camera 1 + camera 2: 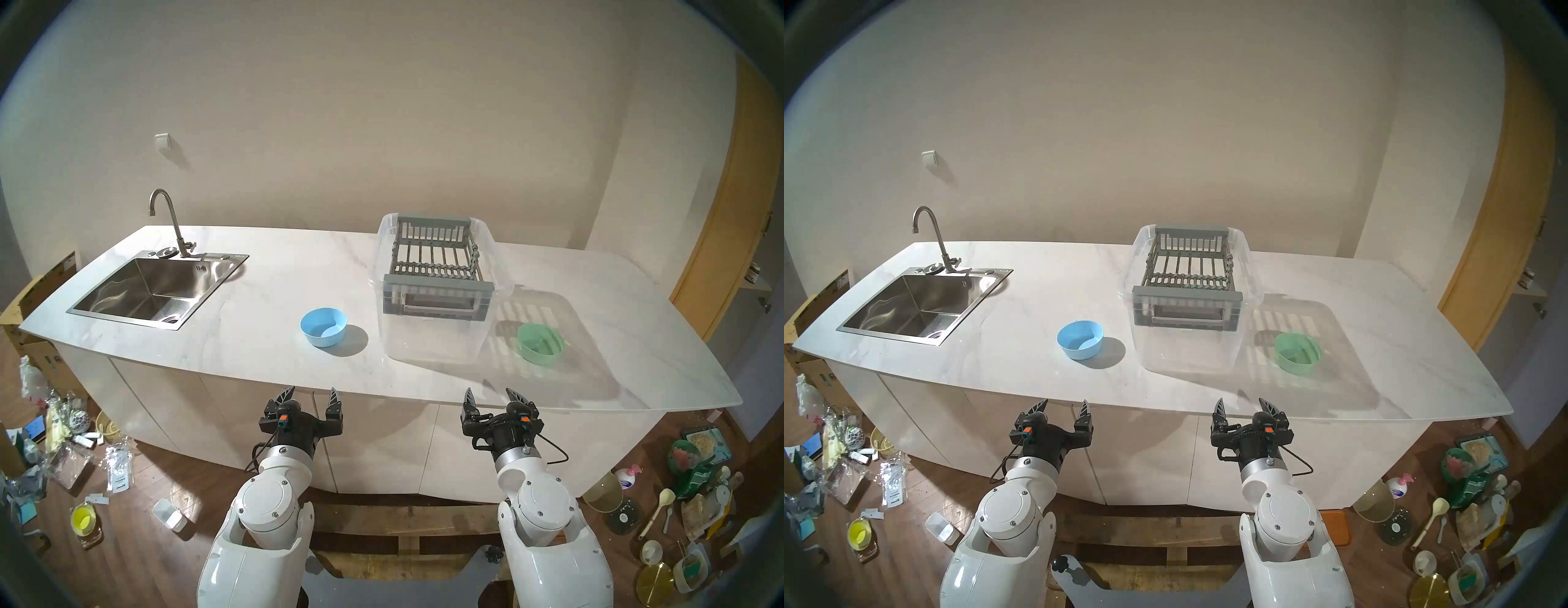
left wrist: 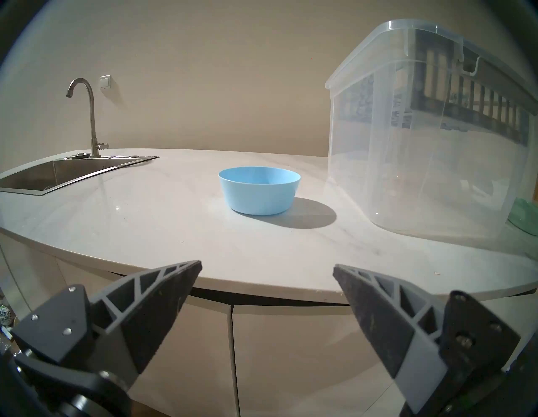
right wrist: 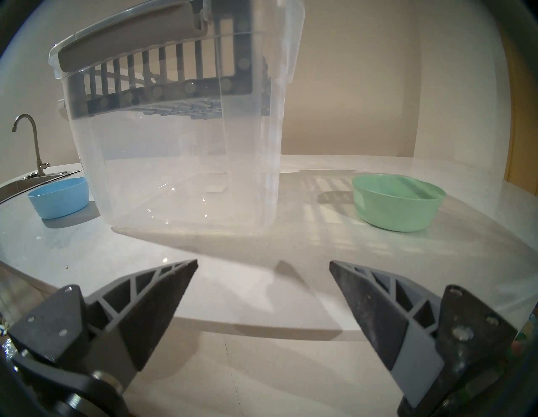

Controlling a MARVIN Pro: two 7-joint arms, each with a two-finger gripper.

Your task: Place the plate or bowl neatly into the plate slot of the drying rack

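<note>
Grey drying rack (image 1: 437, 263) seated across the rim of a clear plastic tub (image 1: 432, 339), raised well above the white marble counter (image 1: 271, 276), presumably so drips fall into the tub. Plate slots (image 1: 439, 254) between the parallel bars empty, running front to back in the head view. Handle cut-out panel faces the robot. Blue bowl (image 1: 324, 327) upright on the counter just left of the tub, apart from it; green bowl (image 1: 541, 343) upright on the tub's right, inside the rack's striped shadow, also apart. No plate seen. Both bowls far wider than any slot, so likely to need tipping on edge to sit between bars. Left gripper (image 1: 312, 397) and right gripper (image 1: 494, 397) level off the counter's near edge, jaws spread wide, nothing between them; symmetric pose reads as a start position, nothing yet grasped. Blue bowl roughly ahead of the left gripper, green one ahead and to the right of the right gripper. Tub's tall wall the main obstacle: any bowl must be lifted over the rim before lowering. Rack's seating on the far rim hard to judge through the hazy plastic. Steel sink (image 1: 144, 293) and faucet (image 1: 169, 220) far left, out of the way.
</note>
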